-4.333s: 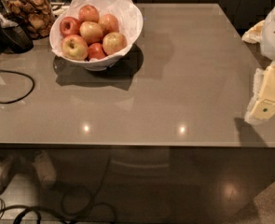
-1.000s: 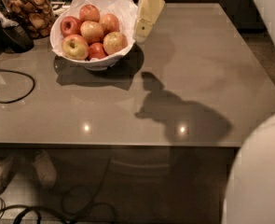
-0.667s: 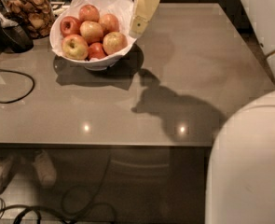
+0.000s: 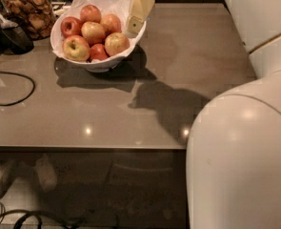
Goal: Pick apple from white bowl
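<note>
Toward the table's [image 4: 106, 113] 11 o'clock corner, the white bowl [image 4: 99, 65] holds the apple [image 4: 116, 43] at its 4 o'clock side among other apples [image 4: 76, 47]. The gripper [image 4: 134, 25] hangs over the bowl's 3 o'clock rim, just beside the apple; it is parted.

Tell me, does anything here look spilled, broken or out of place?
Nothing stands out. The apples sit piled inside the white bowl, which stands upright on the table, nothing spilled. The end effector hangs over the bowl's right rim.
</note>
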### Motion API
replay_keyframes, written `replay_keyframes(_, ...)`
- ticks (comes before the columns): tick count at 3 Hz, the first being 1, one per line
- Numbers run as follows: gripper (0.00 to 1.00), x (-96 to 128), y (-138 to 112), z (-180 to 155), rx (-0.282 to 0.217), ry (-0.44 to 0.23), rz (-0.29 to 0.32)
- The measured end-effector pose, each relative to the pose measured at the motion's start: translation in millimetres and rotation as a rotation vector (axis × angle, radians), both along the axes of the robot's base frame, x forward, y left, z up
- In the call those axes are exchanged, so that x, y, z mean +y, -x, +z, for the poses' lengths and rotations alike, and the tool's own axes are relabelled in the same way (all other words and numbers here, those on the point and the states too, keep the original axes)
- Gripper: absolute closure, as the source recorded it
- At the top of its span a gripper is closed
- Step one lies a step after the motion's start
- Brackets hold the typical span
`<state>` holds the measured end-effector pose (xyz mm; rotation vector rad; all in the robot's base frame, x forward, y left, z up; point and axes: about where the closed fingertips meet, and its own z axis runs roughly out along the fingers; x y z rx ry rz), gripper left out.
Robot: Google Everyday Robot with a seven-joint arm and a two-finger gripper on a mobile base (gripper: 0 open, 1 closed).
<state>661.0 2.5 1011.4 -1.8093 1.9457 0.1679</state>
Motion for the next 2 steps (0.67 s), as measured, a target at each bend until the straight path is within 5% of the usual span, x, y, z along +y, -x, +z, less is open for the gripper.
replay_keyframes(2,0.42,17.0,-13.7,-12.6,0.016,0.016,0.015)
